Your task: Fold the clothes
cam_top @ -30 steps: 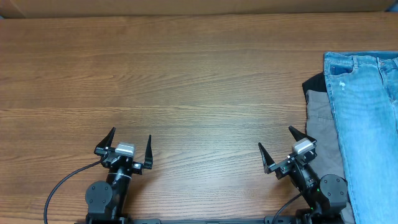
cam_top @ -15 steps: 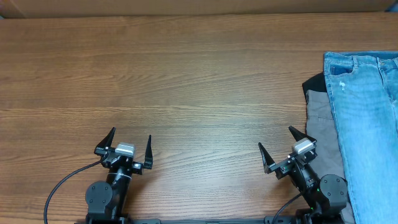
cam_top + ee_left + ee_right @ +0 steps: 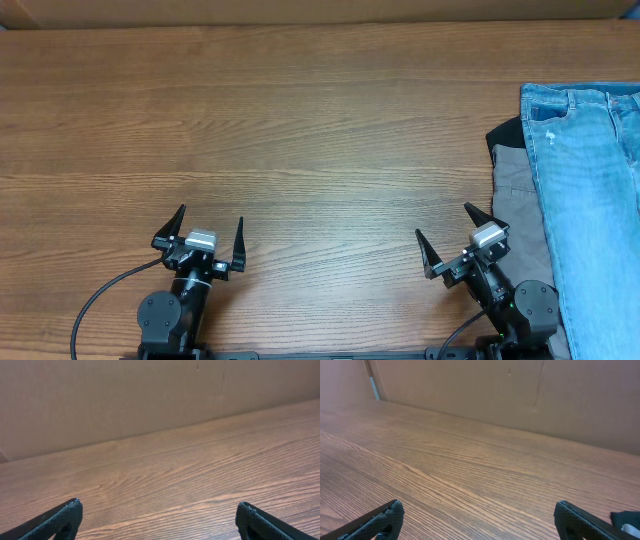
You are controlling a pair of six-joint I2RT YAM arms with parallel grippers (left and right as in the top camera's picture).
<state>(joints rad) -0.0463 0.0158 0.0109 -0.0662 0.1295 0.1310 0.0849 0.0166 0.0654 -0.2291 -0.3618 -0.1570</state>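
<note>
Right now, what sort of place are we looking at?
Probably a robot test bench, not a home: wood-grain table, left gripper and right gripper at its near edge, light-blue jeans over grey trousers, plain brown backdrop.

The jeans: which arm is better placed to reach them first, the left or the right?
Probably the right. The right gripper, open, sits just beside the pile where the jeans lie over grey trousers and a black top; the left gripper, also open, is far from them.
</note>
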